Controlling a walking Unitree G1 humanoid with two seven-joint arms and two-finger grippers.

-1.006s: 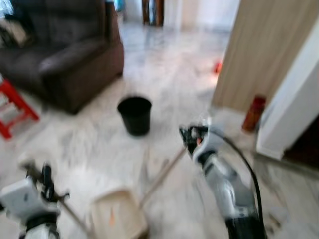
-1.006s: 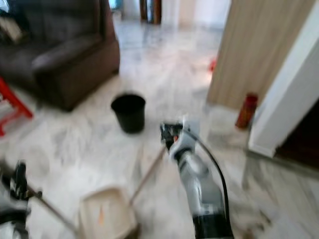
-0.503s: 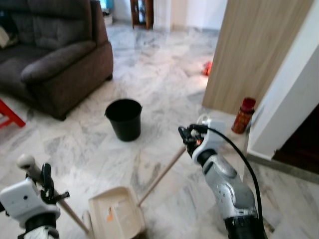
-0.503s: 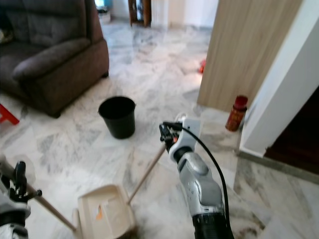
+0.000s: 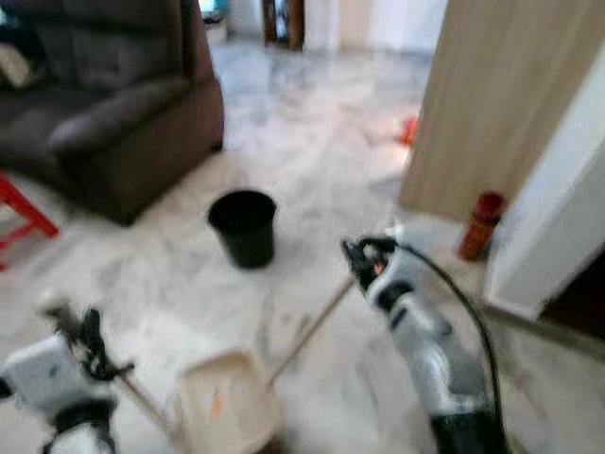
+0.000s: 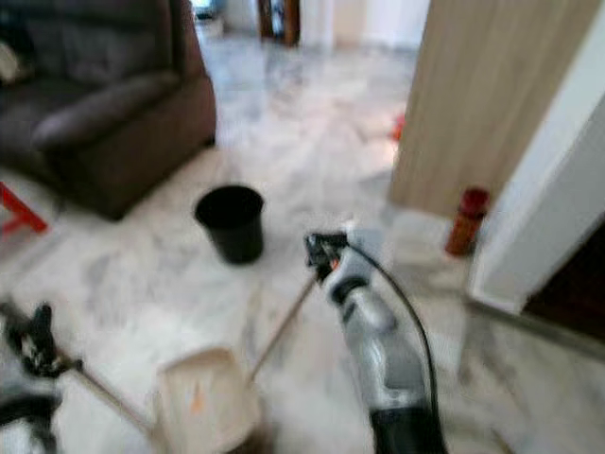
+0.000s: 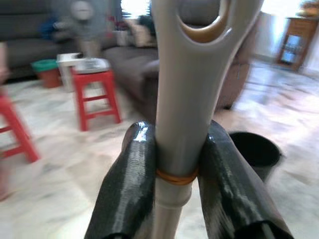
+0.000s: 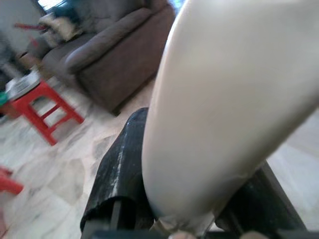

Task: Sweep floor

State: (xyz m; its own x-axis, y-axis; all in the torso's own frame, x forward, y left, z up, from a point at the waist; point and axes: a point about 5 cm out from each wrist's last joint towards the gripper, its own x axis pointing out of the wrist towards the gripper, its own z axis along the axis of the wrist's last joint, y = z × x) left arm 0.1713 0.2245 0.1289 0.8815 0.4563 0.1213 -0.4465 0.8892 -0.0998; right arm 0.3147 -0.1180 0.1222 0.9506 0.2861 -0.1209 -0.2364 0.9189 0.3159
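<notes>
My left gripper (image 5: 90, 342) is low at the left, shut on the grey handle (image 7: 182, 99) of a cream dustpan (image 5: 227, 411) that is held above the marble floor in front of me. Both black fingers (image 7: 127, 194) press the handle's sides. An orange scrap (image 5: 214, 407) lies in the pan. My right gripper (image 5: 364, 257) is held out ahead at mid-height, shut on the top of a broom stick (image 5: 307, 331) that slants down to under the dustpan. In the right wrist view the pale stick end (image 8: 224, 99) sits against a finger (image 8: 119, 174).
A black bucket (image 5: 244, 227) stands on the floor beyond the dustpan. A dark sofa (image 5: 113, 104) and a red stool (image 5: 24, 213) are at the left. A wooden panel (image 5: 492, 104), a red bottle (image 5: 480, 225) and a white wall (image 5: 567, 208) are at the right.
The whole picture has shifted slightly and blurred again, so the camera is moving. Both grippers keep their hold on the handles in much the same pose.
</notes>
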